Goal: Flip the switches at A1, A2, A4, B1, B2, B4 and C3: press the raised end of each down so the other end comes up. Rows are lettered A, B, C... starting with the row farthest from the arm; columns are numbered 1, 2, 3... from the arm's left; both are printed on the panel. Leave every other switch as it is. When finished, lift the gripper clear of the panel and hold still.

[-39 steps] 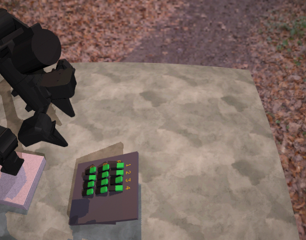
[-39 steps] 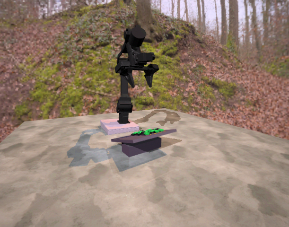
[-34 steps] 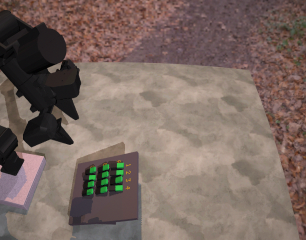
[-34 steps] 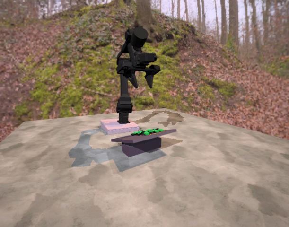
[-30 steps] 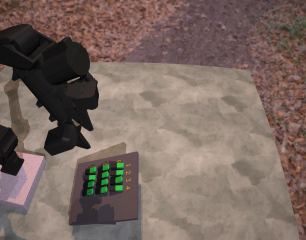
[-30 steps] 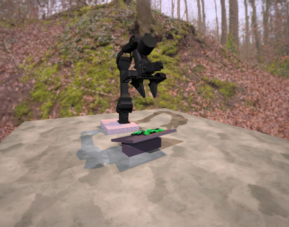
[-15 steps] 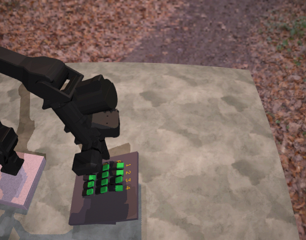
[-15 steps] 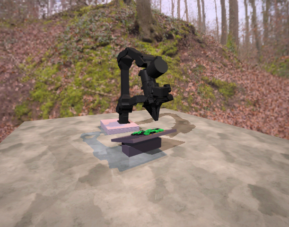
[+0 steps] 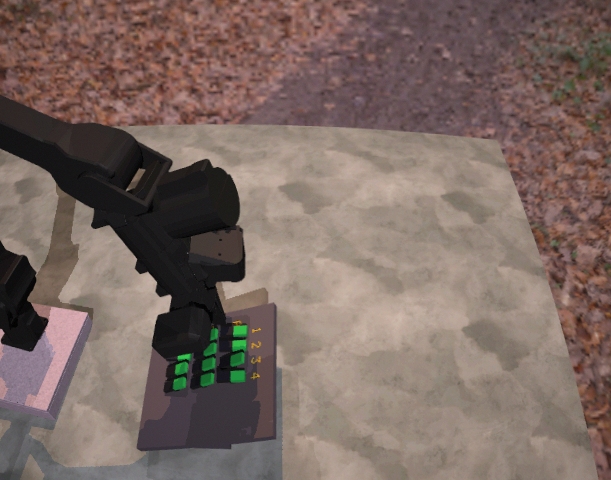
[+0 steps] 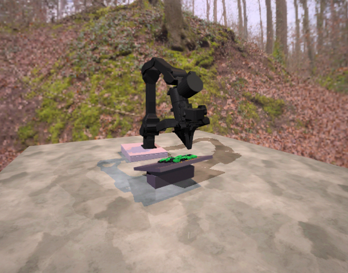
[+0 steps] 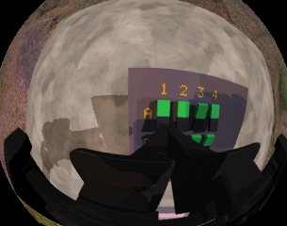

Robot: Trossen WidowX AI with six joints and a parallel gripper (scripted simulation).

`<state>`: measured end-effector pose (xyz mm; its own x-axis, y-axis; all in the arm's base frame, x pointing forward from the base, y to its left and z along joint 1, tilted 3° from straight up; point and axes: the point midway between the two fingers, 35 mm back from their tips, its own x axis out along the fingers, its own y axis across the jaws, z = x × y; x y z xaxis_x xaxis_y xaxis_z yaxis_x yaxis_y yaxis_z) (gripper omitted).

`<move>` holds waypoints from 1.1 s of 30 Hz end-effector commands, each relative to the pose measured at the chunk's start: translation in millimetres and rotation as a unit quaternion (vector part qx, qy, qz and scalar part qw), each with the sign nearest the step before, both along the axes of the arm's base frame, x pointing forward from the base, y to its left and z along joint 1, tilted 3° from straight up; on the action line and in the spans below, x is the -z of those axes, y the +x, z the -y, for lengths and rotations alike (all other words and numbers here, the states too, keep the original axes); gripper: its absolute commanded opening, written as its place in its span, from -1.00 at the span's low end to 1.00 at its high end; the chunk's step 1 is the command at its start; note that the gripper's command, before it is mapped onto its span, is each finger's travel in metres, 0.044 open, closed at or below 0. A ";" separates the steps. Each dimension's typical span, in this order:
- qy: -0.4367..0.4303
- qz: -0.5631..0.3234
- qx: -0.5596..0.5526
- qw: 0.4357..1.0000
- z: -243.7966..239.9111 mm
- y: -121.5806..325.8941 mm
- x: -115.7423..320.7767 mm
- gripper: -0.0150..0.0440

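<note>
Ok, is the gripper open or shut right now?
Shut, holding nothing. In the exterior view the gripper fingers meet in a single point above the switch panel.

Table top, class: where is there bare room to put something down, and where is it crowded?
Bare: the table right of the switch panel, toward the far and right edges. Crowded: the near-left, where the shut gripper hangs above the panel beside the pink base plate.

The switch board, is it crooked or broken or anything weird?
Nothing looks broken. The switch panel slopes on its dark block, which seems to be how it is built. Its green switches sit in neat rows. The hand is shut on nothing and hovers just above them.
</note>
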<state>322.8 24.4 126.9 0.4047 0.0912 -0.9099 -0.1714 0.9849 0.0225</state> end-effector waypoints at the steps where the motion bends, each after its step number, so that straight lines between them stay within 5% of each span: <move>1: -0.001 -0.006 0.003 1.000 0.2 -0.4 8.5 -0.49; 33: -0.001 -0.006 0.003 1.000 -0.5 2.3 15.3 -0.49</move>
<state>326.1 25.3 113.5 0.3987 0.0910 -0.9125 -0.1709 0.9850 0.0236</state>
